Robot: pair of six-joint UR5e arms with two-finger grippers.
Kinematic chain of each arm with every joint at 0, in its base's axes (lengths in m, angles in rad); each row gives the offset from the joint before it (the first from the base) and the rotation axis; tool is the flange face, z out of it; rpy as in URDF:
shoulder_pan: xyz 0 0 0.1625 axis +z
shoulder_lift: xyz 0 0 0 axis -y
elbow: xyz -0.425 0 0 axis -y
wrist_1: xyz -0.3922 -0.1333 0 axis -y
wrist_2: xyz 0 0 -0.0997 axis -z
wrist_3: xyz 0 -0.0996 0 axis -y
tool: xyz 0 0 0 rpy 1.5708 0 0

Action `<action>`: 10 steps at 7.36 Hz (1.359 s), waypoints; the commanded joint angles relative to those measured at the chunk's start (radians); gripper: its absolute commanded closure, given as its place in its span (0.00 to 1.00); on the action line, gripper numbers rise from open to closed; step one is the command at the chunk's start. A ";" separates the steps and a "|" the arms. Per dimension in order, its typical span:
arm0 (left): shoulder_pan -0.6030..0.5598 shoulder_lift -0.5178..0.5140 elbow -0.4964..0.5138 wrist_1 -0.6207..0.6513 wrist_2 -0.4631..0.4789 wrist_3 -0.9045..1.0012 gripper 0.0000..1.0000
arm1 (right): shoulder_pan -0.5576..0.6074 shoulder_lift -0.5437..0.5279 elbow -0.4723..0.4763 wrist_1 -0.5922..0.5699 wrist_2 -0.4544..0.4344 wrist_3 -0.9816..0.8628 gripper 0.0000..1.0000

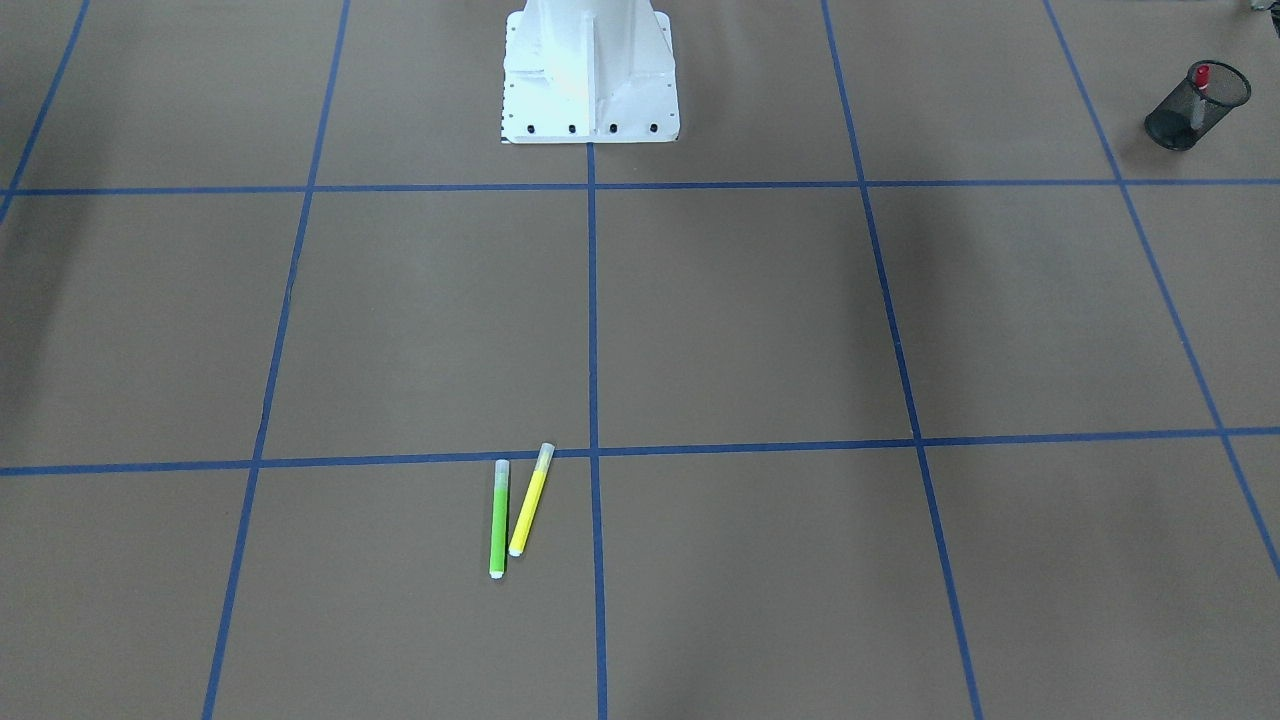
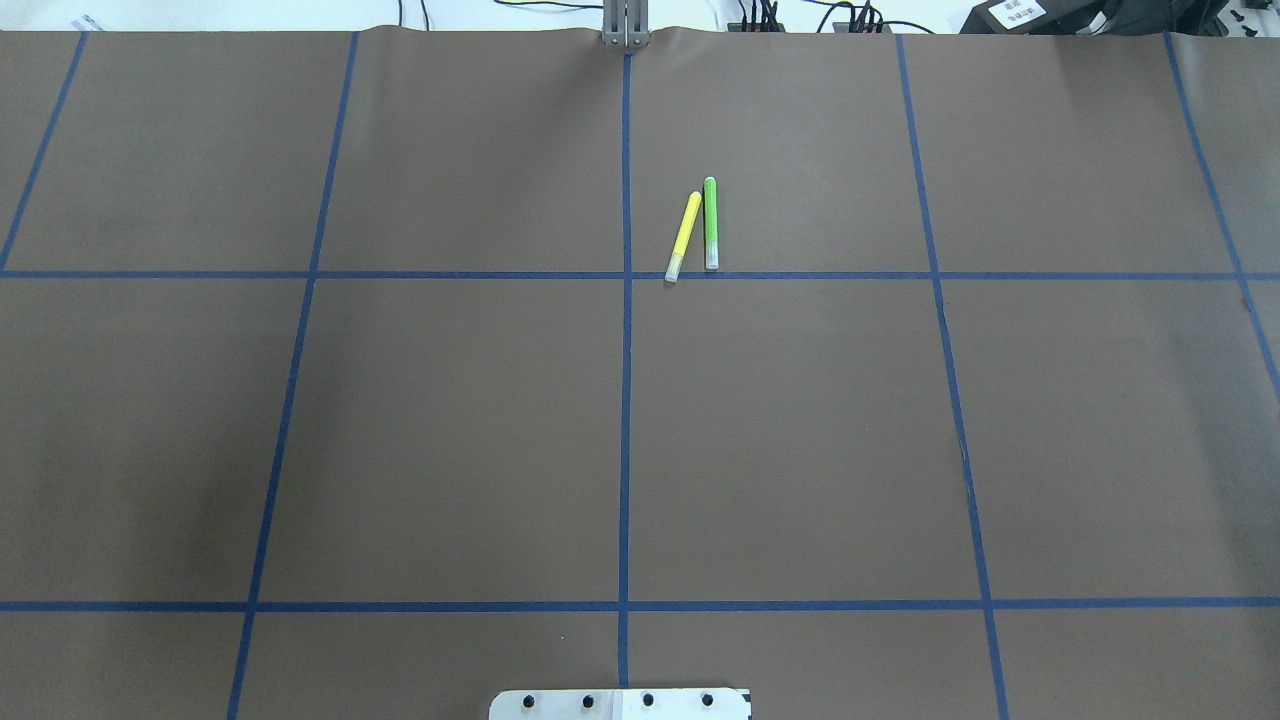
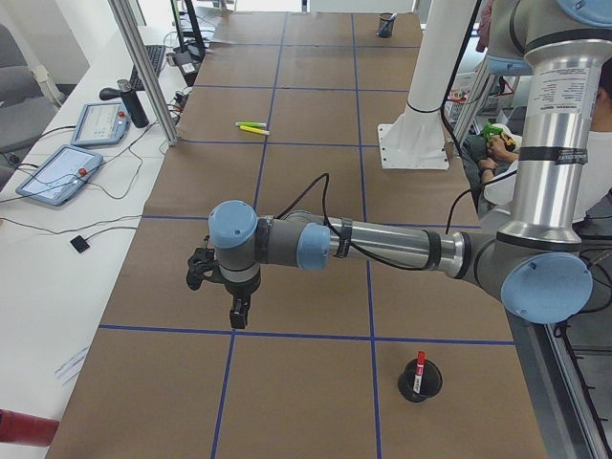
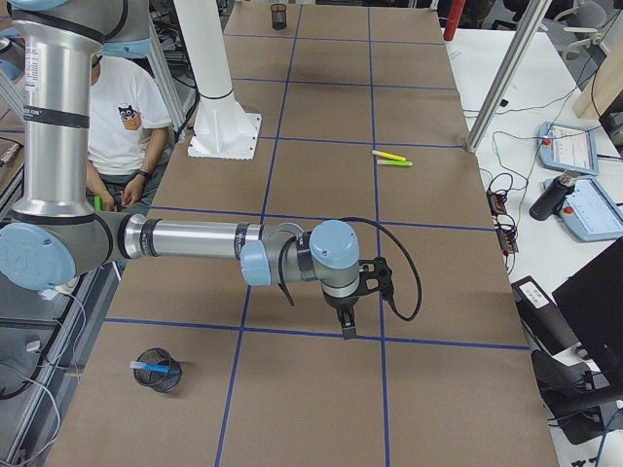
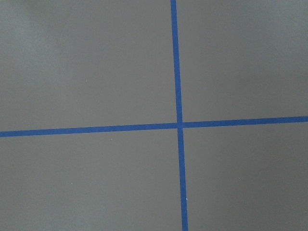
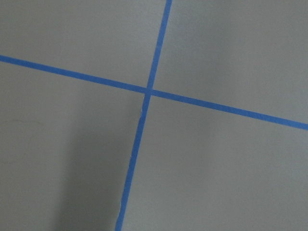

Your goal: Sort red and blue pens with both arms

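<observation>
The red pen [image 1: 1200,78] stands in a black mesh cup [image 1: 1195,108] at the table's end on my left; the exterior left view shows this red pen [image 3: 419,368] in its cup [image 3: 418,383] too. The blue pen [image 4: 146,367] lies in another black mesh cup [image 4: 158,371] at the end on my right. My left gripper [image 3: 237,313] hangs over bare table, up the table from the red pen's cup. My right gripper [image 4: 348,326] hangs over a blue tape line, well to the side of the blue pen's cup. Whether either is open or shut I cannot tell.
A green marker [image 2: 711,222] and a yellow marker [image 2: 684,236] lie side by side far out from the white pedestal [image 2: 620,703]. Blue tape divides the brown table into squares. A person [image 4: 122,126] sits beside the table. Teach pendants [image 3: 59,172] lie past its far edge.
</observation>
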 commanded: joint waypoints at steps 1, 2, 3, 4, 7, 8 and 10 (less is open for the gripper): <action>0.049 0.009 -0.043 -0.002 -0.001 -0.099 0.00 | -0.053 0.007 0.022 -0.003 0.003 0.085 0.00; 0.049 0.012 -0.045 -0.004 -0.004 -0.099 0.00 | -0.063 0.008 0.045 -0.053 0.004 0.085 0.00; 0.051 0.014 -0.045 -0.007 -0.005 -0.101 0.00 | -0.072 0.048 0.085 -0.200 0.004 0.083 0.00; 0.051 0.023 -0.047 -0.010 -0.005 -0.096 0.00 | -0.072 0.048 0.117 -0.254 0.006 0.079 0.00; 0.051 0.026 -0.048 -0.025 -0.005 -0.098 0.00 | -0.080 0.033 0.177 -0.261 0.007 0.079 0.00; 0.051 0.031 -0.048 -0.050 -0.005 -0.099 0.00 | -0.081 0.017 0.182 -0.260 0.010 0.079 0.00; 0.051 0.032 -0.053 -0.053 -0.019 -0.099 0.00 | -0.081 0.020 0.177 -0.255 0.010 0.079 0.00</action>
